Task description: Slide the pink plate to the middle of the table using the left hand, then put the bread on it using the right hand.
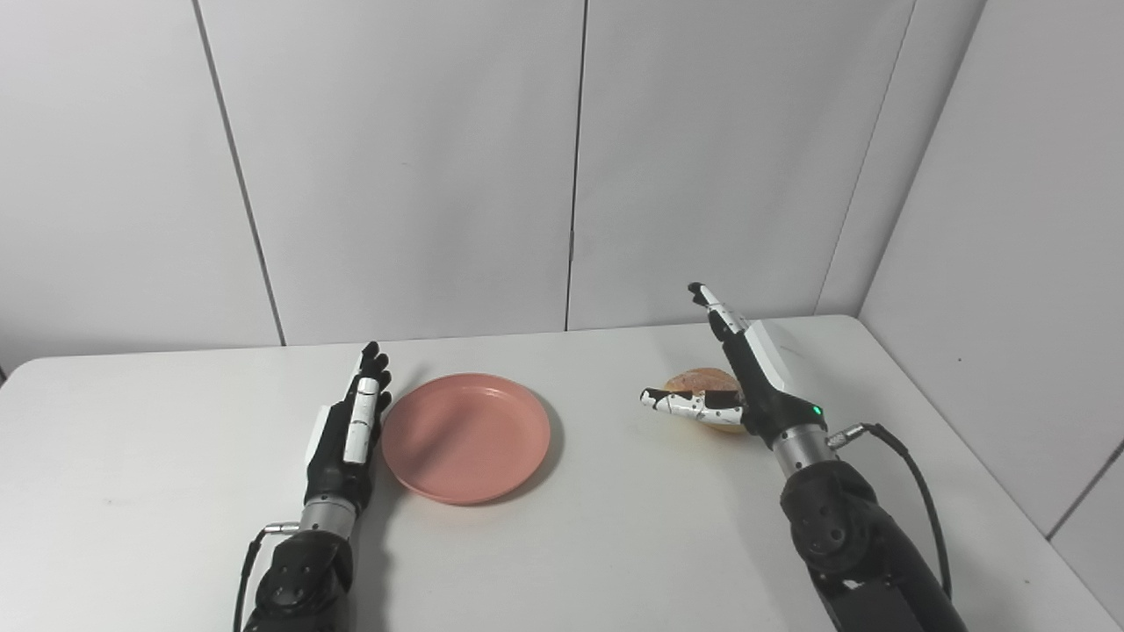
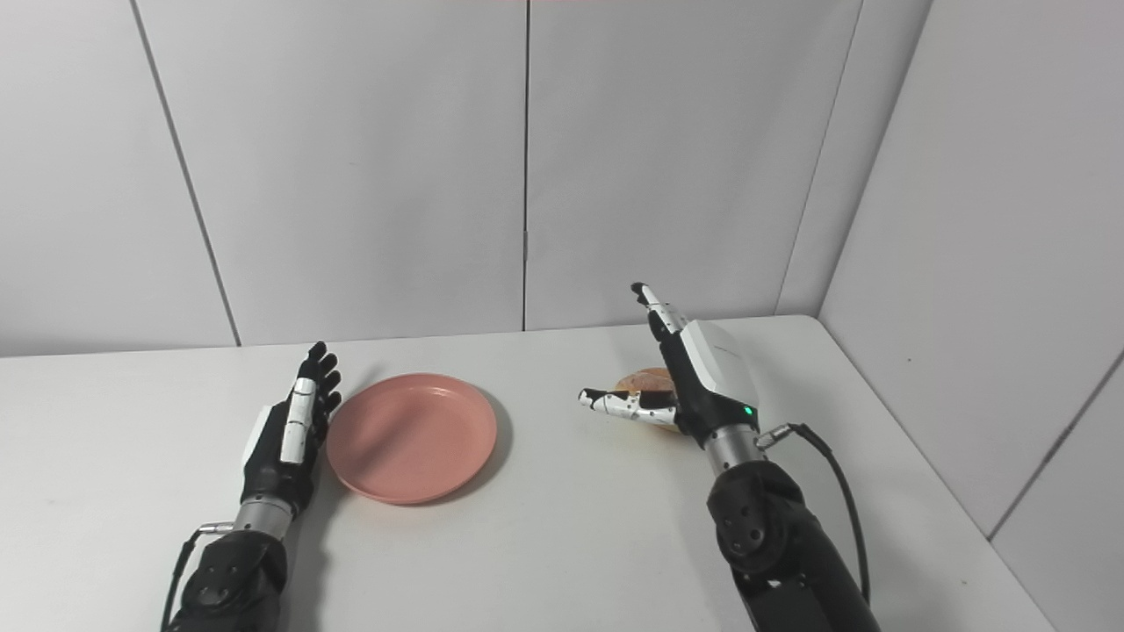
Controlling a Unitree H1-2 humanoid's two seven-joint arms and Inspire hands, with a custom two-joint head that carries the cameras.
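Observation:
The pink plate [image 1: 465,436] lies empty on the white table [image 1: 562,544], a little left of its middle. My left hand [image 1: 351,421] is open, fingers straight and together, its edge against or very near the plate's left rim. The bread [image 1: 700,383], a light brown bun, lies on the table to the right of the plate. My right hand [image 1: 738,373] is open just above and around the bread, thumb stretched out to the left in front of it, fingers pointing up and away. The hand hides part of the bread.
White wall panels stand behind the table and along its right side [image 1: 1010,263]. The table's right edge runs close to my right arm [image 1: 843,535]. Bare table top lies between the plate and the bread.

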